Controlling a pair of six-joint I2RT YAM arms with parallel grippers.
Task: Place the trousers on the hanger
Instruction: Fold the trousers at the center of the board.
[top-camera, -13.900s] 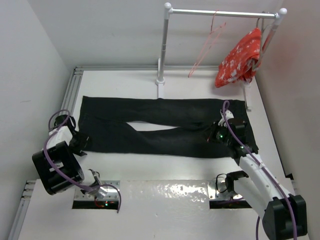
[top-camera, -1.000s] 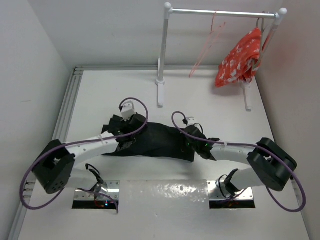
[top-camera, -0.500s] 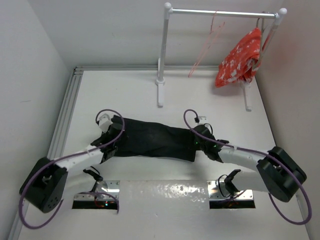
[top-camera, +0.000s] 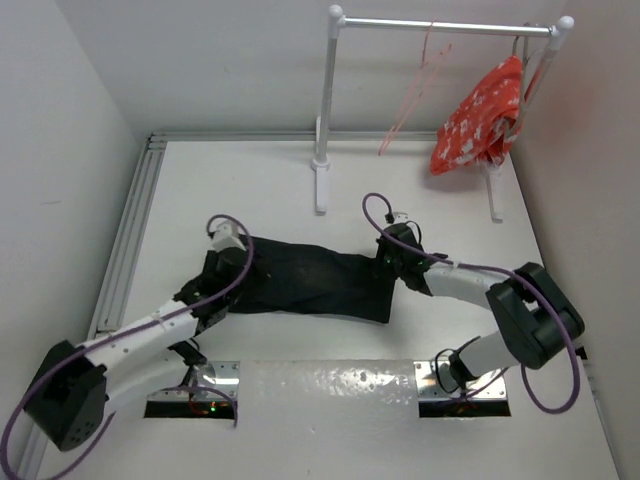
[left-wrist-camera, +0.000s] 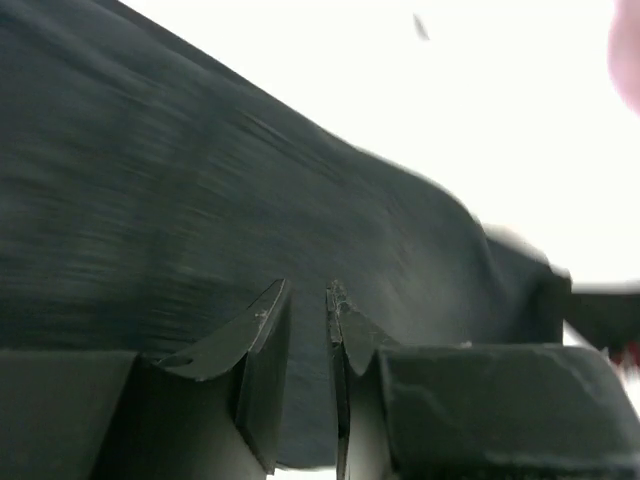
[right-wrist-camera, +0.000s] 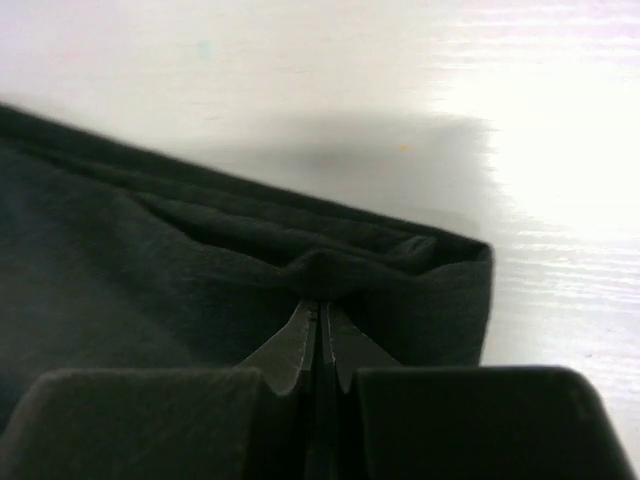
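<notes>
The white table (top-camera: 230, 185) carries the black trousers (top-camera: 300, 285), folded into a flat dark band across its middle, while the feet of a white rail stand (top-camera: 325, 110) rest near its far edge, apart from the cloth.

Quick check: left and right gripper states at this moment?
Left gripper: jaws a sliver apart over the trousers; whether they grip cloth cannot be told.
Right gripper: closed, pinching a fold of the trousers.
</notes>
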